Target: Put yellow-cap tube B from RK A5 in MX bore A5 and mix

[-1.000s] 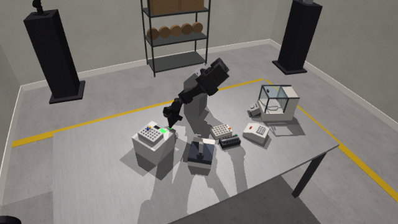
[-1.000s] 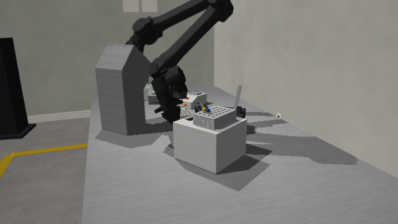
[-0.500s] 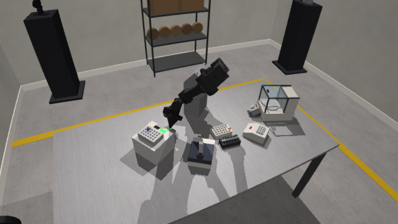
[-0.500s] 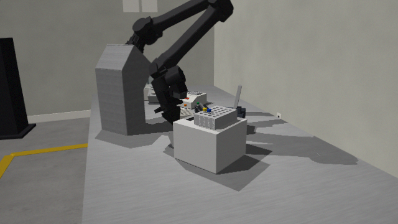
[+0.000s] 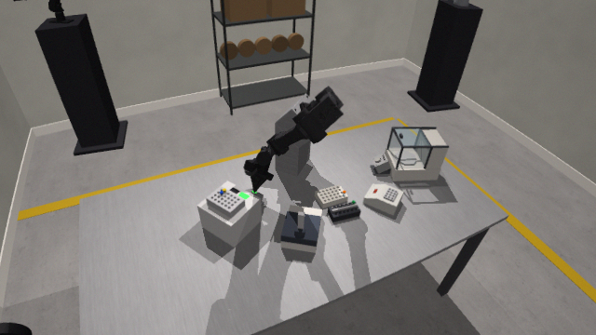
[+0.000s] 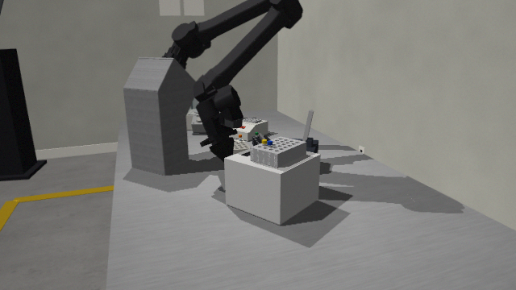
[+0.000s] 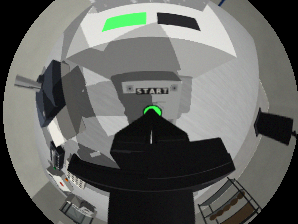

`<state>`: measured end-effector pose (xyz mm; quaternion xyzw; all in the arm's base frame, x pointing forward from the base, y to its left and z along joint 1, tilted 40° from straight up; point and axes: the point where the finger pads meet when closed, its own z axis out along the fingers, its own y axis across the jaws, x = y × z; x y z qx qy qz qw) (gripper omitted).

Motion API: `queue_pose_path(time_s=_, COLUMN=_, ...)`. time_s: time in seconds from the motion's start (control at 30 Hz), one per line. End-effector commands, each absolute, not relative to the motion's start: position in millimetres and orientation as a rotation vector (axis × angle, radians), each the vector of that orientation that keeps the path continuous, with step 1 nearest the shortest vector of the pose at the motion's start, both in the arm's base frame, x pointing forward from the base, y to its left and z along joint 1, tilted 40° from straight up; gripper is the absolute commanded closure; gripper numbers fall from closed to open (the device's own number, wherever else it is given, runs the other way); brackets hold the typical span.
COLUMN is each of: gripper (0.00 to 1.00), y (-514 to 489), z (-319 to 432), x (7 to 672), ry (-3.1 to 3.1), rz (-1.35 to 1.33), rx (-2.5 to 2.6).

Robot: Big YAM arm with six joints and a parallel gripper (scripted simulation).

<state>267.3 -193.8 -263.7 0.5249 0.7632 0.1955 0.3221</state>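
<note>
The mixer MX (image 5: pixel 227 218) is a white box with a grey shaking block on top. Tube B with its yellow cap (image 5: pixel 224 190) stands in the block's front row, beside a blue-capped tube (image 5: pixel 222 192); both also show in the exterior view, yellow (image 6: pixel 264 142) and blue (image 6: pixel 269 142). The green lamp (image 5: pixel 243 194) on the mixer's top is lit, bright in the wrist view (image 7: pixel 124 22); the lamp beside it (image 7: pixel 178 20) is dark. My gripper (image 7: pixel 151 112) is shut and empty, its tip at the green START key on the sloping front.
The spectrophotometer (image 5: pixel 301 229) stands right of the mixer, then the magnet block (image 5: pixel 344 212), dry block (image 5: pixel 384 197) and balance (image 5: pixel 415 154). The tube rack (image 5: pixel 331 195) sits near the arm's grey pedestal (image 5: pixel 293 154). The mixer stands level.
</note>
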Motion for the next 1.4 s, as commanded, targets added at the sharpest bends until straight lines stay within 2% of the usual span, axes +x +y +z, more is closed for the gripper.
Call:
queue_pose_path(time_s=0.0, gripper=1.00, y=-190.7, z=-272.8, x=274.0, ry=2.011, rz=0.524, rx=1.375)
queue_pose_path(time_s=1.37, gripper=1.00, y=-196.6, z=-239.2, x=244.4, ry=1.997, rz=0.506, rx=1.380)
